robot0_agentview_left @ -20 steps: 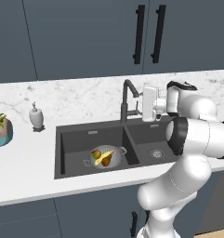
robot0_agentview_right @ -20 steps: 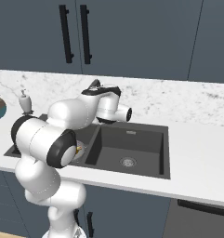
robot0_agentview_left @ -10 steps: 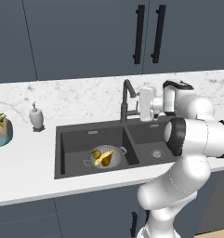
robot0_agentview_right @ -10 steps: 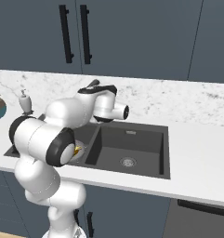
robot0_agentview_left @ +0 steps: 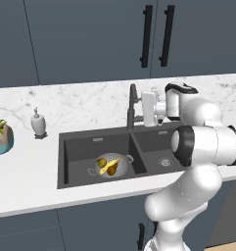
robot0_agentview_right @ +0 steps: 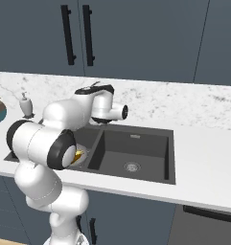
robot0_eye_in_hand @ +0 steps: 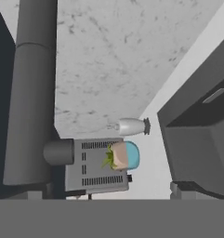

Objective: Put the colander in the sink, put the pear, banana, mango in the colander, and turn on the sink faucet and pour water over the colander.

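At the back edge of the sink, above the divider between its two basins, the gripper hangs just beside the upright sink faucet with its jaws spread wide and nothing between them. Down in the left basin sits the colander, near the divider, with the banana lying in it among the other fruit.
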Motion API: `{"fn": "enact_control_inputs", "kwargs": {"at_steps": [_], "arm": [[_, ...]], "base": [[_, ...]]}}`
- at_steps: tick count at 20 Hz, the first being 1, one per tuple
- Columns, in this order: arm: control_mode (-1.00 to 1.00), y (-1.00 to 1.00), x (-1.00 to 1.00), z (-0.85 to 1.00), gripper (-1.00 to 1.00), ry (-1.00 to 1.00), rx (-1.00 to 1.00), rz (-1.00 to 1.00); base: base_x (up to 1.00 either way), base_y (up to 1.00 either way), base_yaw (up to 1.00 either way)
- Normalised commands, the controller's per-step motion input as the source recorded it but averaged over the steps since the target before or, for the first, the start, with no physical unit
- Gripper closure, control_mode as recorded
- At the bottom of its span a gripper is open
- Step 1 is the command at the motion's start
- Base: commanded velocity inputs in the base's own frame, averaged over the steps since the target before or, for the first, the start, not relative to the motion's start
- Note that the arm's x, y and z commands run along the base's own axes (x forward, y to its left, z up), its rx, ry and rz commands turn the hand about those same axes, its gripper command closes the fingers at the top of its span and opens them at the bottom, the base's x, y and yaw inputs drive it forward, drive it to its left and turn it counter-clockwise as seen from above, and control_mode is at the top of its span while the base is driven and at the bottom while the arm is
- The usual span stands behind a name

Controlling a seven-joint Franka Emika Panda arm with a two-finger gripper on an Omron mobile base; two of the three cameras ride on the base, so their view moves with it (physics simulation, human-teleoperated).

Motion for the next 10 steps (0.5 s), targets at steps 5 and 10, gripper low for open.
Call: {"fn": "enact_control_inputs", "kwargs": {"at_steps": [5, 10], "arm": [[-1.00, 0.05, 0.27, -0.04, -1.00, -0.04, 0.00, -0.04], [-1.00, 0.06, 0.38, -0.02, -1.00, 0.00, 0.00, -0.07]], "base": [[0.00, 0.00, 0.00], [0.00, 0.00, 0.00]]}}
